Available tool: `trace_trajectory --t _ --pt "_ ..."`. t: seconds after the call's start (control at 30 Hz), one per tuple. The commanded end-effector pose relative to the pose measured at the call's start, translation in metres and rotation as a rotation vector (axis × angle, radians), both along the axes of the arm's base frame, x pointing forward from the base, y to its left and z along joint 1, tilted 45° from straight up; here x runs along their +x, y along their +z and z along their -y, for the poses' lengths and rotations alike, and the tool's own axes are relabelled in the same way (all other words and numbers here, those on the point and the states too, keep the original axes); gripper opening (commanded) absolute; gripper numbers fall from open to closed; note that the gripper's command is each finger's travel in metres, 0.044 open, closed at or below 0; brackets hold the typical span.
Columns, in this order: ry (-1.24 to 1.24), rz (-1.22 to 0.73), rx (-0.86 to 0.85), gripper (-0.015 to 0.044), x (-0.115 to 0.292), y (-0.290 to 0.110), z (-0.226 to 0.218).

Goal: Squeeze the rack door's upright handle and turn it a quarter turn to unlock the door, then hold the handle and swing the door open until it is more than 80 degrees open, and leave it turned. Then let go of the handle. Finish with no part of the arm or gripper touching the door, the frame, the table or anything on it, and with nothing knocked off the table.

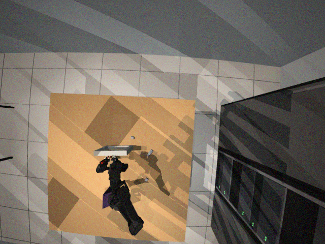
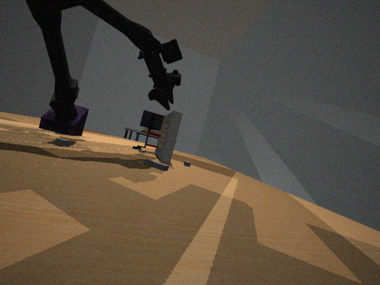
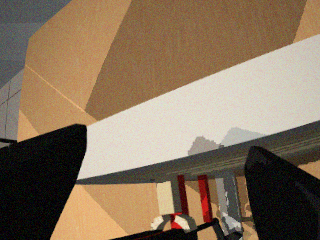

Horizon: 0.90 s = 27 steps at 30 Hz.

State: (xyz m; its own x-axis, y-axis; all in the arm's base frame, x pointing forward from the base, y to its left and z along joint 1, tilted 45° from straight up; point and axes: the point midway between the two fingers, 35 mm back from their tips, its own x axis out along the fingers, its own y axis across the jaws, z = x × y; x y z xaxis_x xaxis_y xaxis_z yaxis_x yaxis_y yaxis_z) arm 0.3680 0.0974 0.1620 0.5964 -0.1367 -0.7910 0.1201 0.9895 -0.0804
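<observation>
The small pale rack [image 1: 112, 152] [image 2: 173, 138] [image 3: 200, 117] stands upright on the wooden table [image 1: 78, 168] [image 2: 122, 221]. Its shelved side faces the arm. I cannot pick out the door or its upright handle, or tell how they stand. My gripper [image 1: 111, 156] [image 2: 170, 105] [image 3: 168, 148] is partly open and points downward. It is just above the rack's top at the arm-facing side, with a small gap in the exterior view. Nothing shows between the fingers. In the wrist view the fingertips lie on both sides of a stretch of the rack's white top.
Three small grey blocks lie on the table: one behind the rack [image 1: 132, 137] [image 2: 187, 163], one right of it [image 1: 150, 152] [image 2: 157, 164], one beside the arm [image 1: 146, 179] [image 2: 62, 142]. Red bars [image 3: 204, 197] show below the rack's top. A purple box [image 1: 106, 200] [image 2: 81, 122] is at the arm's base.
</observation>
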Motion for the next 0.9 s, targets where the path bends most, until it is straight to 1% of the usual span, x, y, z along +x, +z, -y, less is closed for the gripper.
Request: trace_trajectory --t 0.0,0.43,0.87 --pt "-0.017 -0.079 -0.051 0.0299 -0.004 -0.013 -0.008" --pt "-0.048 -0.292 -0.261 0.0299 -0.022 -0.047 -0.03" --pt "-0.055 -0.435 -0.525 0.0299 -0.041 -0.067 -0.049"
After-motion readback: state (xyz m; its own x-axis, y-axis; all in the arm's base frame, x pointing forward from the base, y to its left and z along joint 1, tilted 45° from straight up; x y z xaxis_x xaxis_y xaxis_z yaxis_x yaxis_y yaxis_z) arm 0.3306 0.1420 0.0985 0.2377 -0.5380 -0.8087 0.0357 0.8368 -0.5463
